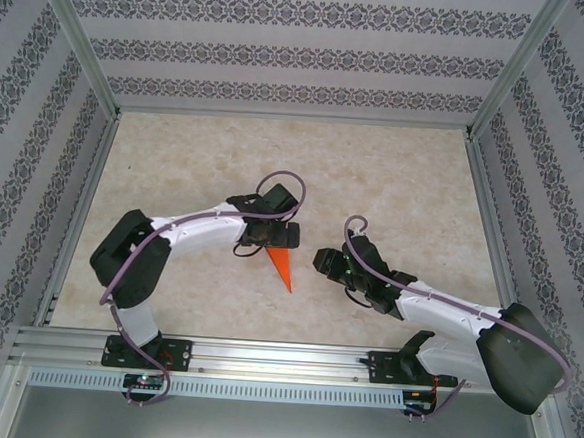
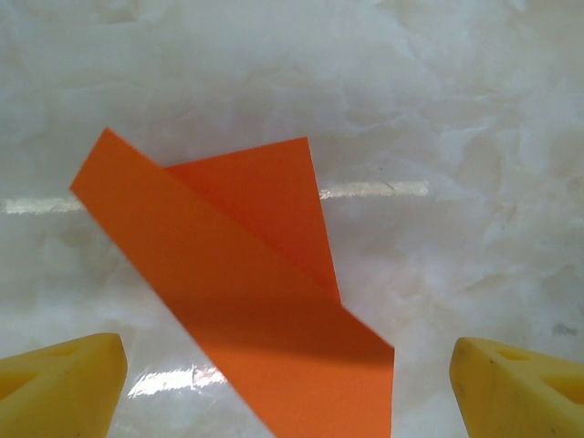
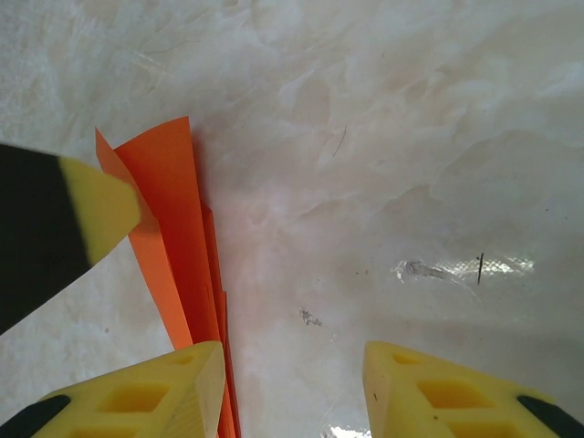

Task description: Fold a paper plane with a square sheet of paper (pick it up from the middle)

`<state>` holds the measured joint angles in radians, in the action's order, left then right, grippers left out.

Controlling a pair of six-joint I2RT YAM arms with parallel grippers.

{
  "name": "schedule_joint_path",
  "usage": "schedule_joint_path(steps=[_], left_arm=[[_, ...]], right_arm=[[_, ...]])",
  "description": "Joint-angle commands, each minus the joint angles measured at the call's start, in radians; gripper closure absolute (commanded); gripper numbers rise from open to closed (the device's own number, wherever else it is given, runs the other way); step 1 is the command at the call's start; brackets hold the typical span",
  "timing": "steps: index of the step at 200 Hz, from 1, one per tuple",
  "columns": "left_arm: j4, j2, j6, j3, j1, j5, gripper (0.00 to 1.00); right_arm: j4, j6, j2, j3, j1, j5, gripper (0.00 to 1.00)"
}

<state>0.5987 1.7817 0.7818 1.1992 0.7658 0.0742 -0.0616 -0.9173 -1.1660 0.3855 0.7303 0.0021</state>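
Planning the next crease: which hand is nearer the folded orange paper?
Left. The left hand hangs open directly over the wide end of the folded orange paper; the right hand sits open, off to its right.

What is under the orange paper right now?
The paper lies on the marbled table, which shows bare on every side of it. Its folded layers overlap, so the lower ones are partly hidden. The patch of table directly beneath is covered and cannot be checked.
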Motion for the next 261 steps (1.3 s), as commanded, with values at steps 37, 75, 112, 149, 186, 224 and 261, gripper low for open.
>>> schedule_joint_path(steps=[37,75,112,149,186,224,261], left_arm=[[0.176,0.114,0.030,0.120,0.041,0.078,0.14],[0.141,0.052,0.005,0.084,0.046,0.069,0.29],[0.167,0.016,-0.013,0.069,0.046,0.094,0.40],[0.150,-0.048,-0.012,0.012,0.046,0.099,0.49],[0.123,-0.088,-0.011,-0.045,0.046,0.104,0.63],[0.109,-0.103,-0.010,-0.082,0.046,0.107,0.77],[0.079,-0.141,-0.001,-0.137,0.044,0.118,0.88]], right_arm=[[-0.001,-0.009,0.036,-0.032,-0.009,0.026,0.55],[-0.005,-0.008,0.047,-0.036,-0.009,0.022,0.54],[-0.007,-0.005,0.029,-0.023,-0.009,0.016,0.54],[-0.043,0.006,-0.018,-0.002,-0.009,-0.031,0.53],[-0.089,0.040,-0.100,0.045,0.000,-0.103,0.54],[-0.104,0.096,-0.212,0.132,0.031,-0.181,0.54],[-0.118,0.125,-0.328,0.208,0.058,-0.224,0.56]])
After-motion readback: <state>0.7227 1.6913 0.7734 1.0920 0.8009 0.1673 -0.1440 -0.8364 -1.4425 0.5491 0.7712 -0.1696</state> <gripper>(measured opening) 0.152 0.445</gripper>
